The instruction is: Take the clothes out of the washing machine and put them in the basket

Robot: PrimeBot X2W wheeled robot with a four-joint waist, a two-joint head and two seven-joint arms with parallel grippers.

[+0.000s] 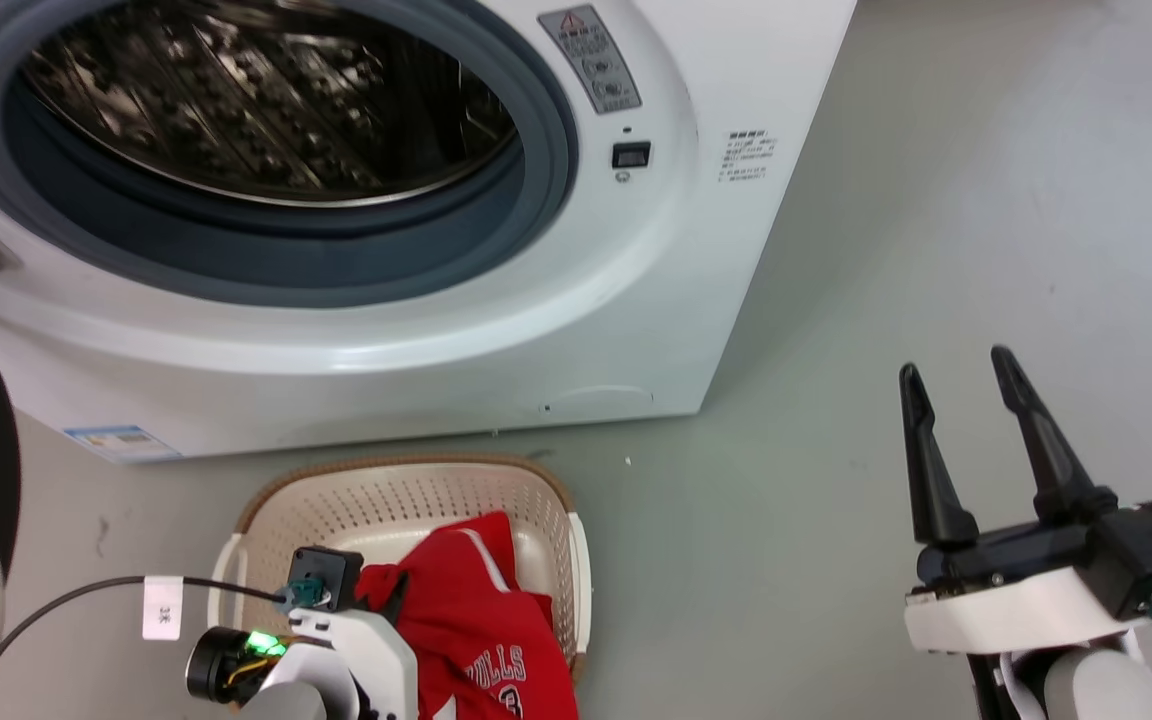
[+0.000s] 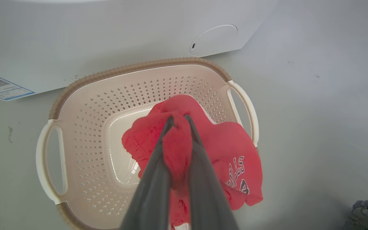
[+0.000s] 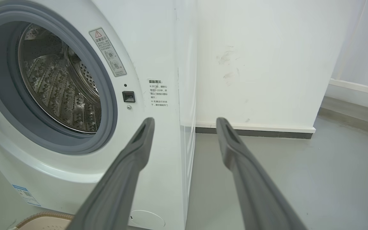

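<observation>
Left wrist view: caught the left gripper [image 2: 179, 118] with fingers [image 2: 152, 191] pressed together on a bunch of the red jersey [image 2: 225, 143], pinching it over the basket [image 2: 85, 127]. Saw cloth covering the basket's middle and right half, and lapping past the right rim below the handle [image 2: 248, 108]. Could not tell whether any of it rested on the basket bottom.

Head view: found the basket on the floor [image 1: 936, 200], just in front of the washing machine [image 1: 636, 300], with the jersey at its near right. Looked into the drum [image 1: 266, 100]: bare steel in the visible part, lowest near part hidden behind the gasket [image 1: 536, 200]. Spotted the right gripper [image 1: 954, 362] well off to the right above the floor, fingers spread, holding nothing.

Right wrist view: saw the same spread fingers with nothing between them. Got a slanted look into the drum; steel wall again, no cloth noted.

Judged extraction done and transfer nearly done. Left to do: opening the left fingers so the jersey drops in, probably nudging the overhang inside. Flagged risk of the hem ending outside the right rim.
</observation>
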